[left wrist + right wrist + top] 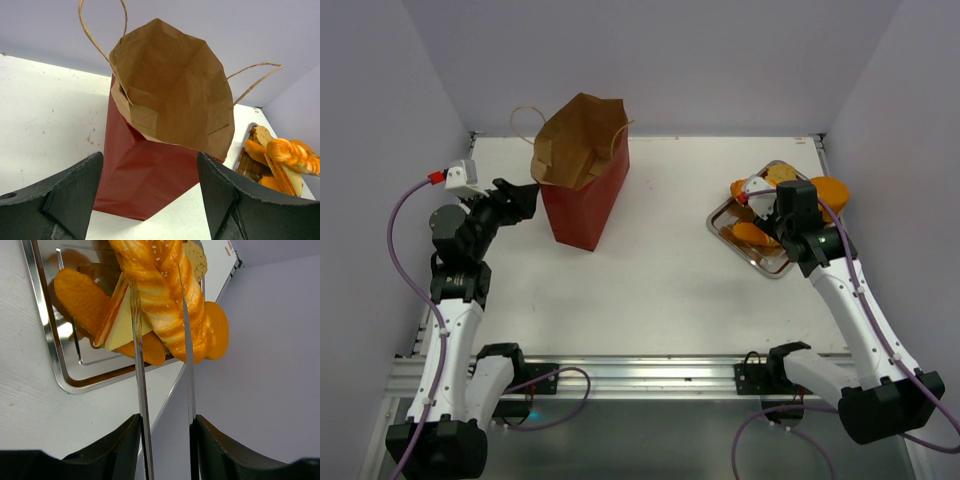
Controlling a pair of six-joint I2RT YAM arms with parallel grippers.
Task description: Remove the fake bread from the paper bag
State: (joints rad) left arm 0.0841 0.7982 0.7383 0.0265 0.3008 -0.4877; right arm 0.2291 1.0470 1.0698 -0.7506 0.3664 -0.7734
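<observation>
red bag (585, 190) stands open well left of the tray (85, 371); right jaws pinch braided bread (165, 305) above the tray, release likely next; left jaws spread.

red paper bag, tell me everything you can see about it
The red paper carrier bag stands upright on the white table, left of centre toward the back, mouth open. Outside is creased red, inside brown kraft; thin tan loop handles stick up. No bread shows inside, though its bottom is hidden. The open left gripper sits beside it; contact is unclear.
</observation>
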